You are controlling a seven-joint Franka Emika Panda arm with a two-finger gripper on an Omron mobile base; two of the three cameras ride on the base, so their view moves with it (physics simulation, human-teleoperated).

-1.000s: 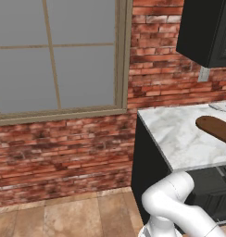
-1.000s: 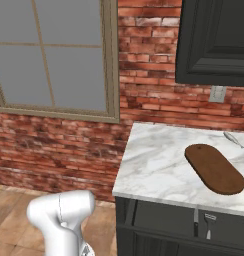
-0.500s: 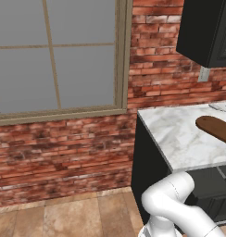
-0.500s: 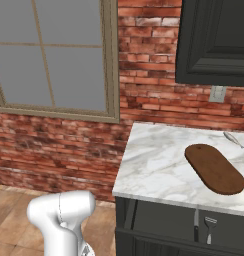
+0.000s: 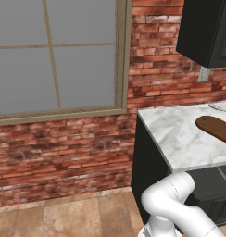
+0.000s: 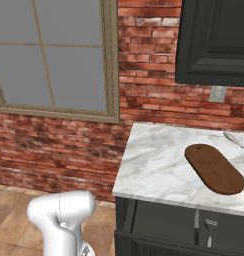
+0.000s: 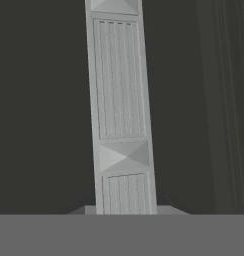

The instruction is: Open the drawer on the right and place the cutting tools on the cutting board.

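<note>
In your left base view, the board [image 5: 217, 130] lay on the worktop [image 5: 179, 139], far right. In the right base view, a knife [image 6: 196, 226] sat in the open drawer [image 6: 164, 225] below it. In the hand view, a handle [image 7: 121, 115] stood close; I could not tell the end effector's opening. You were judged still at the drawer, with grasping the knife next.

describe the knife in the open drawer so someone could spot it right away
Find the white marble countertop with the reddish cutting board. Just under its front edge, the open drawer holds two utensils side by side. The knife is the left one, dark-handled, beside a pale peeler.
</note>
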